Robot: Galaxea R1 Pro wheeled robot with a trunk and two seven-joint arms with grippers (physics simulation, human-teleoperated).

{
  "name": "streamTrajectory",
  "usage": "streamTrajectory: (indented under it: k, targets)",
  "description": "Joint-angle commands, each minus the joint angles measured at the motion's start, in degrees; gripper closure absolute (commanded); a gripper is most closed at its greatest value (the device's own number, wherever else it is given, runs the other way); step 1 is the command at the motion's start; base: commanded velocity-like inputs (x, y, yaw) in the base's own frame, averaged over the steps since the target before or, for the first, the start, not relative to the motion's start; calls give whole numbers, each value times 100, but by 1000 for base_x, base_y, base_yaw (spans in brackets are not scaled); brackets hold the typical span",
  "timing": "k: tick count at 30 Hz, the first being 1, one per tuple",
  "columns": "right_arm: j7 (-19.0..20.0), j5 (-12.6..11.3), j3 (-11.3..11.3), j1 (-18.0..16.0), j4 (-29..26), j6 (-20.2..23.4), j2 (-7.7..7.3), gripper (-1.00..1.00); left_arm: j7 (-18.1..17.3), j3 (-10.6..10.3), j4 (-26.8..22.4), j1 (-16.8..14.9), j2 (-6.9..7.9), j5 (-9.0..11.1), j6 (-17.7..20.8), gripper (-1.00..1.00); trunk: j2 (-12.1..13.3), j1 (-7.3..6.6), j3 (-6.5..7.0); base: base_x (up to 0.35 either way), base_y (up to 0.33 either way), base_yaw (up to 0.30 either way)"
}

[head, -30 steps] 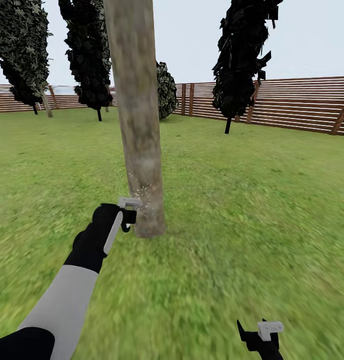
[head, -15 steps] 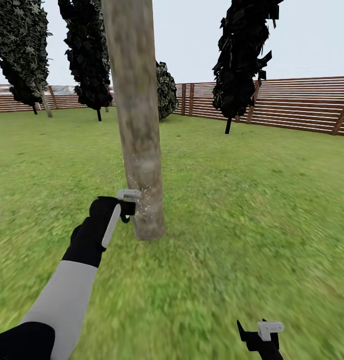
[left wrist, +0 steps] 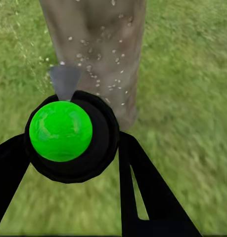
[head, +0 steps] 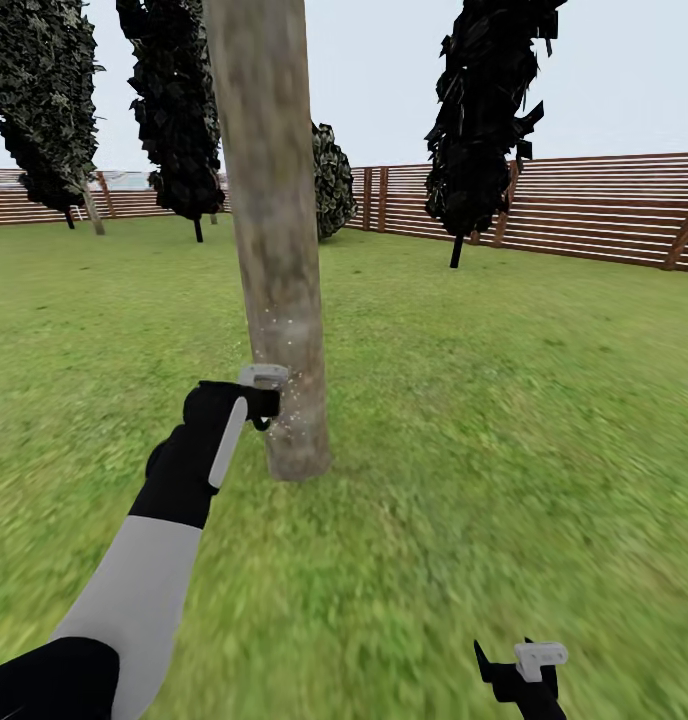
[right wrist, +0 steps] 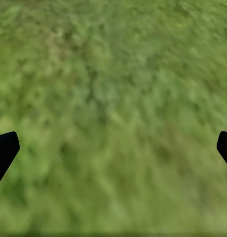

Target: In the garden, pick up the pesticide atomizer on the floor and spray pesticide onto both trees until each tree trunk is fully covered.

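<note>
A thick grey-beige tree trunk (head: 274,250) rises from the lawn straight ahead. My left gripper (head: 259,402) is held just beside its lower part, shut on the pesticide atomizer (left wrist: 68,133). In the left wrist view the atomizer is a black round body with a bright green ball on it, its grey nozzle pointing at the trunk (left wrist: 101,44). Pale droplets speckle the bark in front of the nozzle. A second tree (head: 44,90) with a pale leaning trunk stands far off at the left, by the fence. My right gripper (head: 519,665) hangs low over the grass, open and empty (right wrist: 113,148).
Black-leaved trees (head: 179,100) (head: 484,110) with thin dark trunks and a dark bush (head: 332,180) stand further back. A brown slatted fence (head: 584,210) closes off the lawn behind them. Open grass (head: 504,430) lies all around the near trunk.
My left gripper has risen a little along the trunk with the atomizer, and the spray specks now sit higher on the bark. The right gripper has stayed put.
</note>
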Motion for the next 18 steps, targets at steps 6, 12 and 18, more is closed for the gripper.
streamTrajectory:
  k: [6,12,18]
  targets:
    - [0,0,0,0,0,0,0,-100,2,-47,161,197,60,-38,-9,100,0,0,0,0,0,0]
    - [0,0,0,0,0,0,-1,-100,9,-42,180,394,73,-44,-9,100,0,0,0,218,0,0]
    - [0,0,0,0,0,0,0,-100,5,-56,181,766,235,-48,-21,100,0,0,0,76,0,0]
